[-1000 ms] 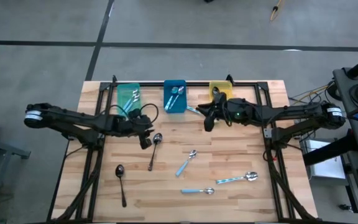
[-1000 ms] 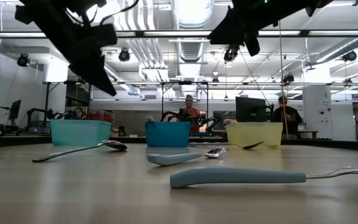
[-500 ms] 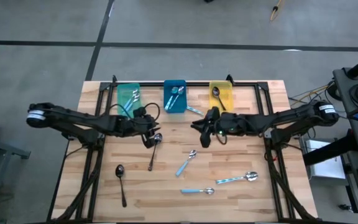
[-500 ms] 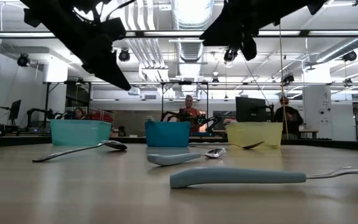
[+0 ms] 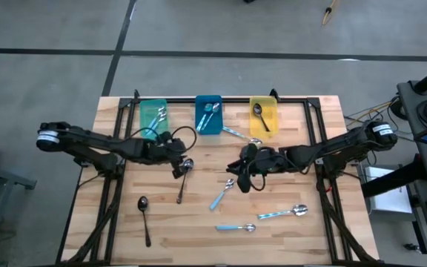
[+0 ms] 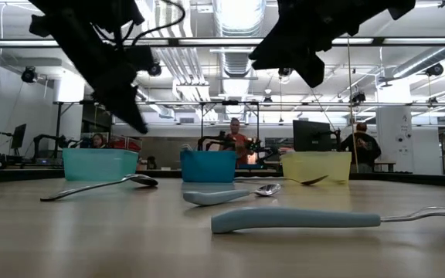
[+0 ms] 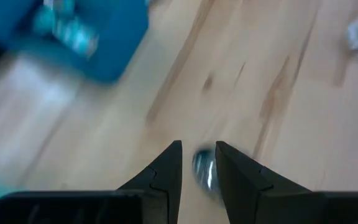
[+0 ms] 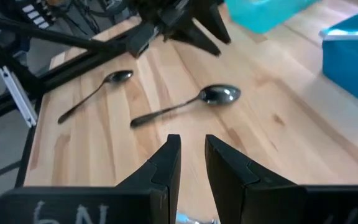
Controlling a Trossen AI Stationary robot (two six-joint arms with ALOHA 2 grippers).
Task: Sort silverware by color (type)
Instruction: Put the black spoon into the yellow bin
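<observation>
Spoons (image 5: 222, 194) apparently under both grippers

Wooden plank worktop (image 5: 288, 233) framed by black rails, standing on a grey floor (image 5: 58, 67). Along its far edge, three plastic bins in a row: teal bin (image 5: 148, 119), blue bin (image 5: 202, 122), yellow bin (image 5: 270, 119). Beyond, a workshop room with ceiling lights, monitors and people (image 6: 235, 139) standing behind.

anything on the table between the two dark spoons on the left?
No. In the high view, only bare wood lies between the dark spoon near the front and the one under the left claw.
</observation>
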